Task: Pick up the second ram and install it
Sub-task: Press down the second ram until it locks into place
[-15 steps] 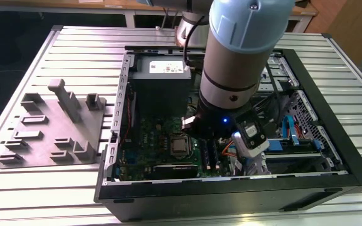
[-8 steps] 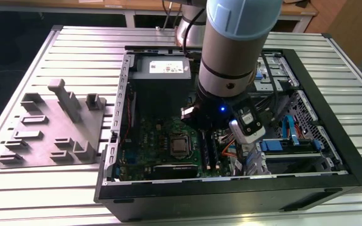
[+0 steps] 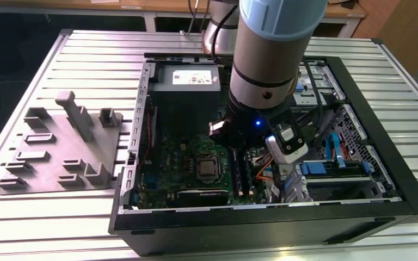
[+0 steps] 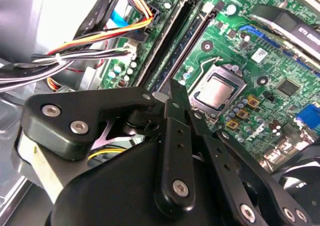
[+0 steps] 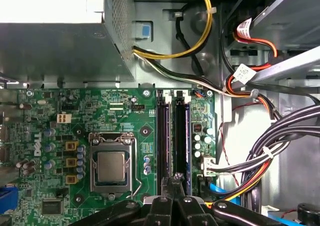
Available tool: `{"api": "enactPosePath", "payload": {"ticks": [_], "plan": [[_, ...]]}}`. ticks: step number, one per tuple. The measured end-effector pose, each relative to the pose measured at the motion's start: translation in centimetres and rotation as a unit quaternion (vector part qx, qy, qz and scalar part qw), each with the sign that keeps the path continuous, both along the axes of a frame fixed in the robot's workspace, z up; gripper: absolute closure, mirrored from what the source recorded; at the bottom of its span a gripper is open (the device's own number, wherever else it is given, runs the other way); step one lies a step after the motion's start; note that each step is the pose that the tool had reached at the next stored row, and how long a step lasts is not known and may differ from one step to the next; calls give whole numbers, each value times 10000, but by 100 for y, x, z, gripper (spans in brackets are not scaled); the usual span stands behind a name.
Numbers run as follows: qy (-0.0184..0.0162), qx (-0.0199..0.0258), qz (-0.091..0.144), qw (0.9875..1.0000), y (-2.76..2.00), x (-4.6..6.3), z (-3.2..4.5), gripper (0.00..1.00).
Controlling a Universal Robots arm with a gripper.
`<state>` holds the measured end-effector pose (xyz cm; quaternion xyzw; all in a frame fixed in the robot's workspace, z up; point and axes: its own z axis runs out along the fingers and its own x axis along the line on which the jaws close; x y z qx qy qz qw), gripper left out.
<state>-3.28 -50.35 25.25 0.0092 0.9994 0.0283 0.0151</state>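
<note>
The open computer case [image 3: 391, 163] lies on the table with the green motherboard [image 5: 125, 110] facing up. Beside the processor socket [image 5: 111, 166] run four long memory slots. A dark blue-green ram stick [image 5: 182, 136] [image 4: 192, 48] sits in a slot near the cable bundle; whether it is the second ram I cannot tell. A neighbouring slot [image 5: 163, 136] looks dark, and I cannot tell if it holds a stick. My gripper [image 5: 175, 178] [image 4: 172, 88] hangs inside the case [image 3: 239, 145], shut with nothing between its fingers, tips just above one end of the four slots.
The grey power supply [image 3: 183, 92] fills the far end of the case. Bundled cables [image 5: 280, 151] run close beside the slots, and a drive cage [image 3: 332, 163] stands at the exterior view's right. A grey fixture plate [image 3: 56, 147] with upright holders lies on the slatted table at the left.
</note>
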Motion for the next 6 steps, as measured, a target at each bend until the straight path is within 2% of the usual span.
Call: {"api": "enactPosePath", "payload": {"ticks": [6], "plan": [[0,1,0,10000,0,0,0,90]]}}
